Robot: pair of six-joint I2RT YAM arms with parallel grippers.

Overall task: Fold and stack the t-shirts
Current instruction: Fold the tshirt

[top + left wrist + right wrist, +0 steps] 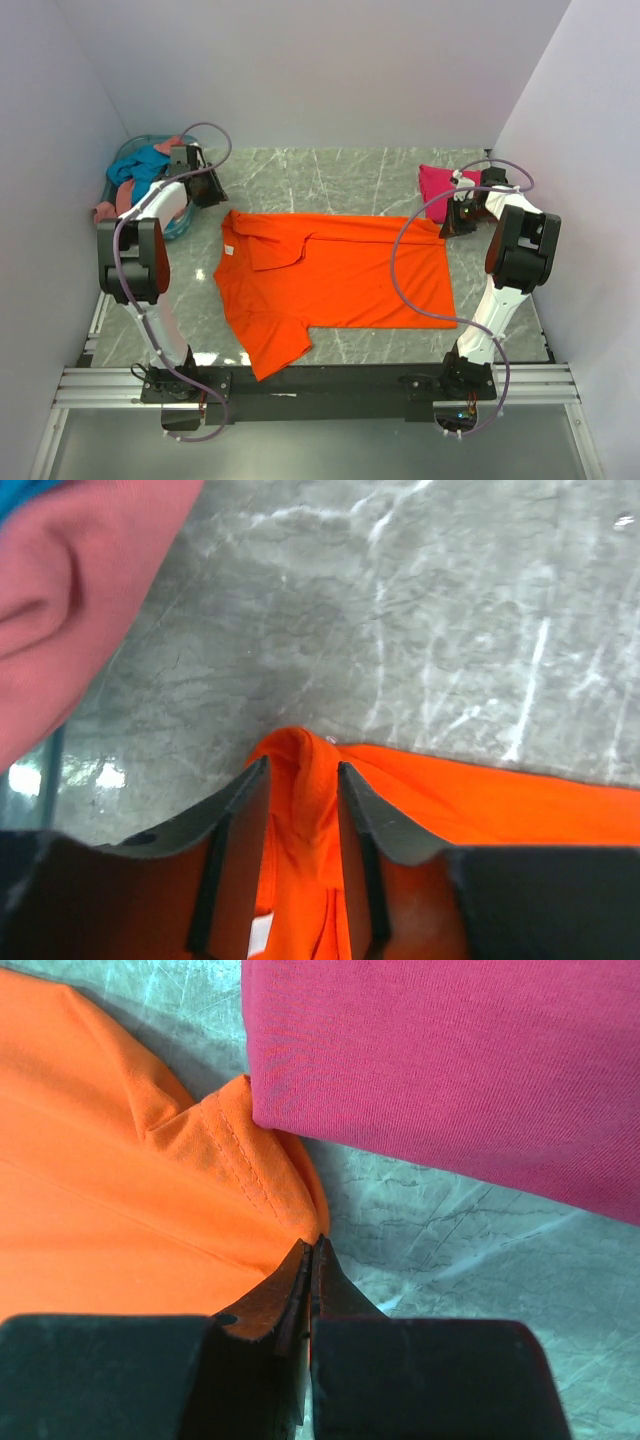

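A bright orange t-shirt (pixel 330 280) lies spread flat across the middle of the table, with one sleeve pointing toward the near edge. My left gripper (pixel 218 200) is at its far left corner. In the left wrist view the left gripper (pixel 302 765) is open, and a raised fold of the orange shirt (pixel 310 800) stands loose between the fingers. My right gripper (pixel 312 1245) is shut on the hem at the orange shirt's (pixel 100 1210) far right corner. A folded magenta t-shirt (pixel 450 1060) lies just beyond it.
At the back left a pale blue basket (pixel 133 146) holds a teal t-shirt (pixel 150 165) and a salmon-pink one (pixel 120 200), which hangs over the rim near my left wrist (pixel 70 590). The folded magenta shirt (pixel 435 185) sits at the back right. Walls close in three sides.
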